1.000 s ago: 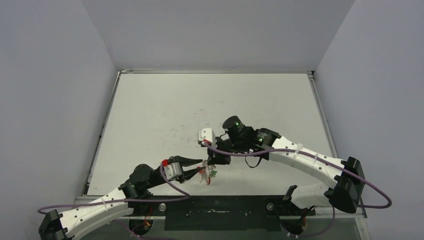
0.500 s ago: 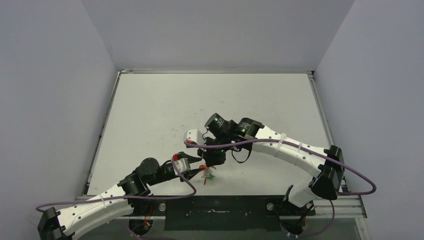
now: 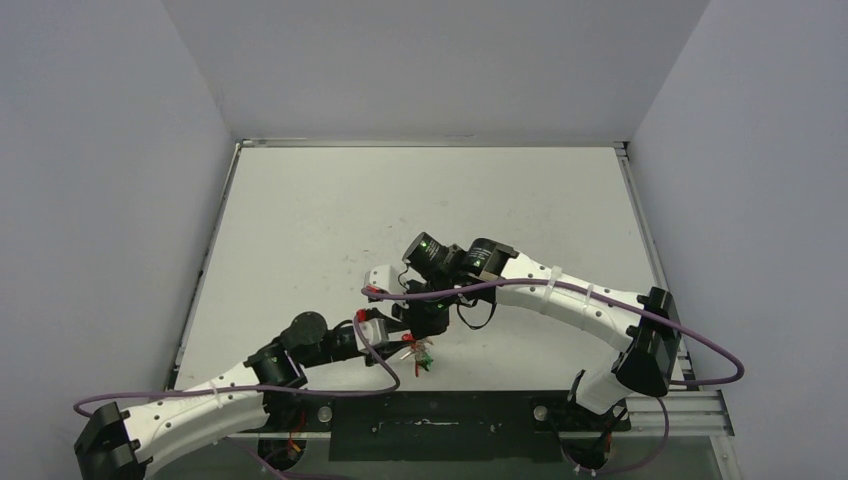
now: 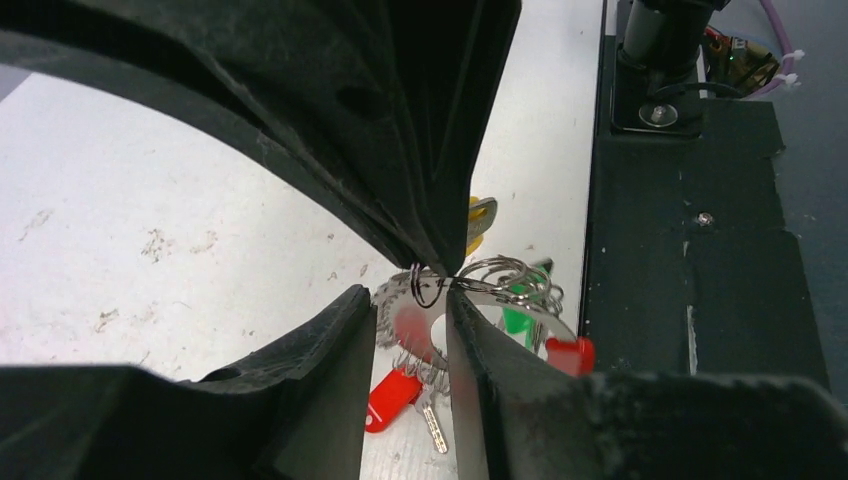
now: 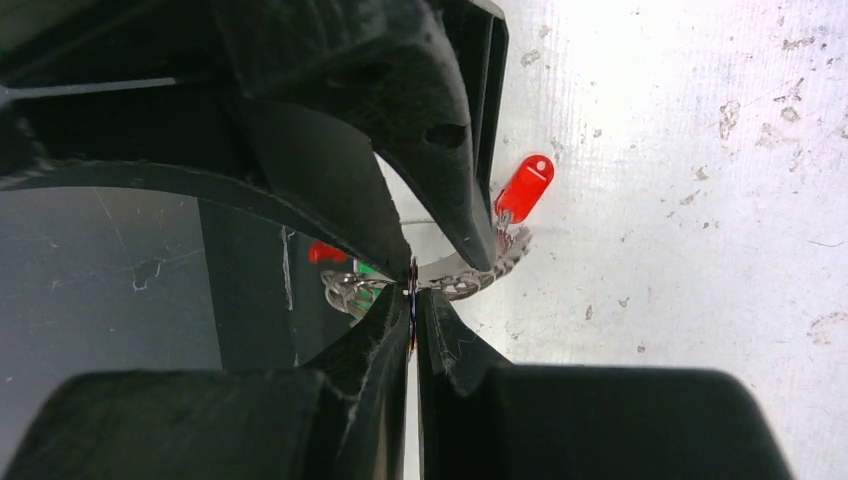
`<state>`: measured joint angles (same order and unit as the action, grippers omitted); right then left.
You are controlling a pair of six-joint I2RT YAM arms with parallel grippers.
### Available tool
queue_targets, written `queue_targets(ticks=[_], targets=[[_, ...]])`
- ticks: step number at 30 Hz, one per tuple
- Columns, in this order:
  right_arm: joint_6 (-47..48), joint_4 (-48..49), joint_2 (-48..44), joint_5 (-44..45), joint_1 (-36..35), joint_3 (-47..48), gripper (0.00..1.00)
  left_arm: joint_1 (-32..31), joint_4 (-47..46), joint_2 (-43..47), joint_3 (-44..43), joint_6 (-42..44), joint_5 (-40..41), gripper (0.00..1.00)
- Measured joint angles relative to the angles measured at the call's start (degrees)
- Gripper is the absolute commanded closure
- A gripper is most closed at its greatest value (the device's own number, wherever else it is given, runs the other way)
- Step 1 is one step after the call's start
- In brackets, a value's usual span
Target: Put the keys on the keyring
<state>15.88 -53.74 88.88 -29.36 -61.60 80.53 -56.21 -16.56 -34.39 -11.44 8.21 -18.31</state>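
Keyring [image 4: 497, 272] sat between left gripper [image 4: 410, 310] fingertips, right gripper [image 5: 412, 300] tips touched it from opposite, keys [image 4: 392, 398] hung beneath, above table [image 4: 150, 200].

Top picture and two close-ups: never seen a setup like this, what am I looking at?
A left arm and a right arm stand bolted to a white table. The wide picture looks down from above; each close-up comes from a camera on one wrist. The keyring is a silvery coil, with a red key, green key and yellow key close by. The right gripper is shut, pinching a thin loop of it. The left gripper straddles the coil, jaws apart; whether it grips is unclear.
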Motion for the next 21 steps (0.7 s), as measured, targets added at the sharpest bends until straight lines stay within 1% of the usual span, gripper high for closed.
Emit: queue_targets(ticks=[2, 7, 9, 12, 16, 21], targets=[[-0.02, 0.04, 0.00, 0.26, 0.00, 0.00, 1.00, -0.02, -0.48, 0.48, 0.00, -0.02, -0.39, 0.70], [-0.02, 0.07, 0.00, 0.72, 0.00, 0.00, 1.00, -0.02, -0.83, 2.97, 0.00, -0.11, -1.27, 0.78], [-0.04, 0.09, 0.00, 0.74, 0.00, 0.00, 1.00, -0.02, -0.81, 3.74, 0.00, -0.15, -1.51, 0.79], [-0.04, 0.09, 0.00, 0.74, -0.07, 0.00, 1.00, -0.07, -0.85, 4.20, 0.00, -0.17, -1.66, 0.78], [-0.07, 0.09, 0.00, 0.98, -0.39, 0.00, 1.00, -0.07, -0.83, 3.52, 0.00, -0.09, -1.70, 0.71], [-0.22, 0.09, 0.00, 1.03, -0.98, 0.00, 1.00, -0.07, -0.74, 1.95, -0.09, 0.00, -1.68, 0.71]])
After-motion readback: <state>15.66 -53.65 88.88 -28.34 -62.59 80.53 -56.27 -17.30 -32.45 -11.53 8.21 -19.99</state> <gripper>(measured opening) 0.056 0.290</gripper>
